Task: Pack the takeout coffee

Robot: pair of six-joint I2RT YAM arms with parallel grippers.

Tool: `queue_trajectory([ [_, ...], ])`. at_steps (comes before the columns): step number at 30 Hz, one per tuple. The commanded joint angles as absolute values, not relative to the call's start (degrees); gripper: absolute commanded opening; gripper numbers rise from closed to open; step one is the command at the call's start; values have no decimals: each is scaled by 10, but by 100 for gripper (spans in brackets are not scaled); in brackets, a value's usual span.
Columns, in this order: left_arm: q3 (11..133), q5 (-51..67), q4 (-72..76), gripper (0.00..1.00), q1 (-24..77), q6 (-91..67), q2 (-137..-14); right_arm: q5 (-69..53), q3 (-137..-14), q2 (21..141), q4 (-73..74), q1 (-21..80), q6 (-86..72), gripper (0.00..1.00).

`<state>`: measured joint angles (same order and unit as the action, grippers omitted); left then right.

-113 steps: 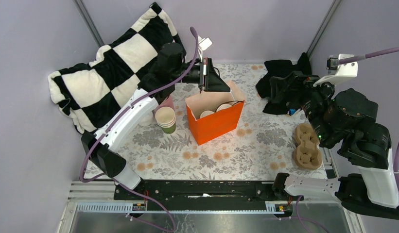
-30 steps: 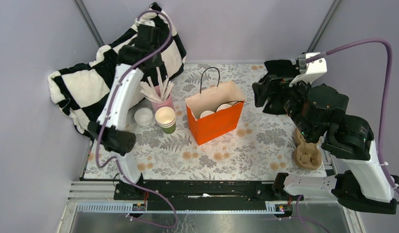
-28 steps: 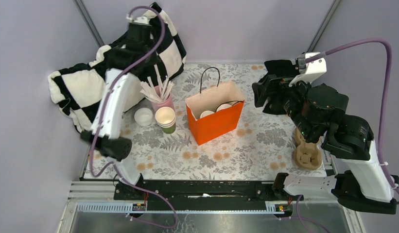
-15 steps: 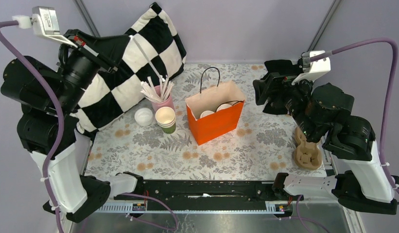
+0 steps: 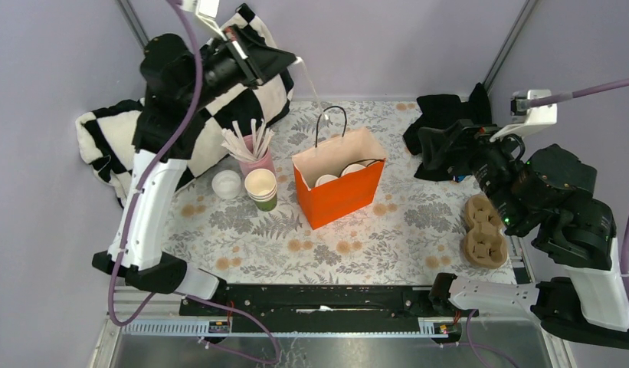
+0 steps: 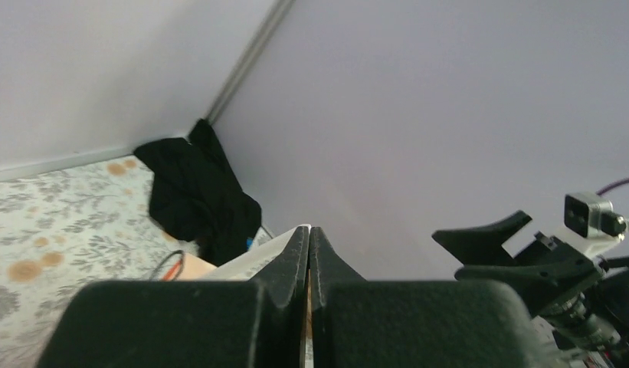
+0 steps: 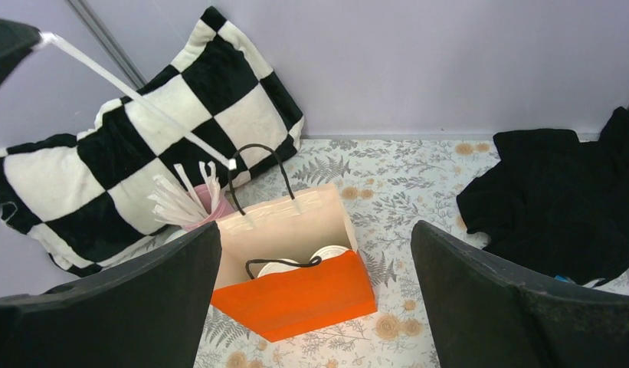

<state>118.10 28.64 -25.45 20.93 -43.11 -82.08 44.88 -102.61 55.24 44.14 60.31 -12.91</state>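
The two takeout coffee cups stand inside the orange paper bag (image 5: 338,198). Only their white lids (image 5: 326,180) (image 5: 353,169) show; their green sides are hidden. The lids also show in the right wrist view (image 7: 279,268) (image 7: 330,251). My left gripper (image 5: 293,59) is high at the back left, shut on a thin white stick (image 5: 311,88). The stick slants down towards the bag's black handle (image 5: 332,115). In the left wrist view the fingertips (image 6: 309,230) pinch it. My right gripper (image 5: 441,146) is open and empty to the right of the bag, facing it (image 7: 315,230).
A pink cup of white sticks (image 5: 253,153), a stack of lidless green cups (image 5: 261,188) and a loose white lid (image 5: 227,184) stand left of the bag. A checkered pillow (image 5: 142,146) lies at back left, black cloth (image 5: 449,115) at back right, and cardboard cup carriers (image 5: 483,230) lie at right.
My left arm has swung from the far left to above the pillow, carrying the white stick towards the bag. My right arm has drawn back a little to the right.
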Motion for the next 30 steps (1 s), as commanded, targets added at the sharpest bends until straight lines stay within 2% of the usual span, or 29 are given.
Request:
queue_trajectory([
  [1, 1184, 281, -183, 0, 276, -425, -819, 477, -1039, 550, 410, 602, -137, 100],
  [11, 1139, 232, -170, 0, 368, -364, -866, 486, -1047, 544, 410, 602, -129, 100],
  [30, 1124, 223, -142, 0, 390, -347, -919, 515, -1044, 526, 426, 602, -132, 100],
])
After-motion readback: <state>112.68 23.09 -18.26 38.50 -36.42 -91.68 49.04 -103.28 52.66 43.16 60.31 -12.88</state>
